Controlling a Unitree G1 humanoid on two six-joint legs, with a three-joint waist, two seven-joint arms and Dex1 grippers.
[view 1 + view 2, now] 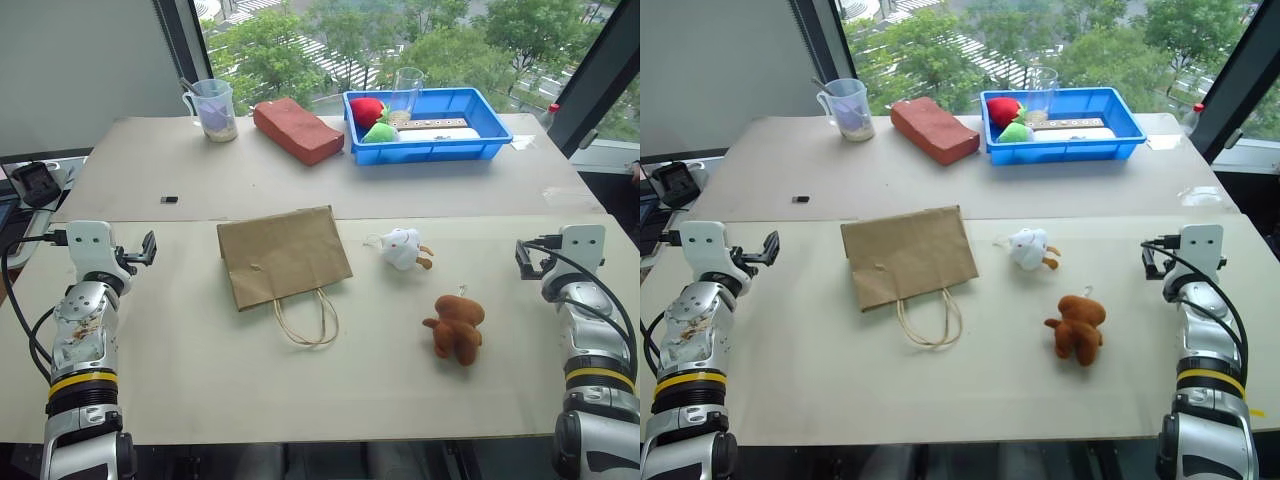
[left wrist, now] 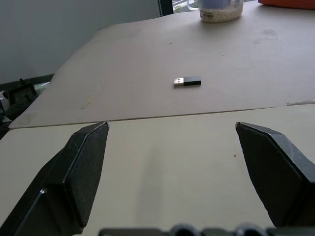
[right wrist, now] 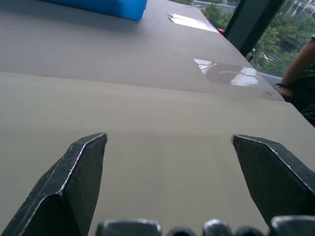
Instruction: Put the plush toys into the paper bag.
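The brown paper bag (image 1: 285,255) lies flat in the middle of the near table, its cord handles (image 1: 306,320) pointing toward me. To its right sits the white plush toy (image 1: 402,248) with orange-brown feet. The reddish-brown fuzzy plush toy (image 1: 455,327) lies nearer to me and further right. My left gripper (image 1: 146,249) hovers at the table's left side, well left of the bag, open with nothing between its fingers (image 2: 88,162). My right gripper (image 1: 524,258) hovers at the right side, right of both toys, also open and empty (image 3: 168,136).
On the far table stand a blue tray (image 1: 480,150) holding a strawberry-like toy (image 1: 367,110) and a glass, a red brick-shaped block (image 1: 297,130) and a measuring cup (image 1: 213,108). A small USB dongle (image 2: 187,81) lies ahead of my left gripper. A person's arm (image 3: 295,64) shows beyond the right edge.
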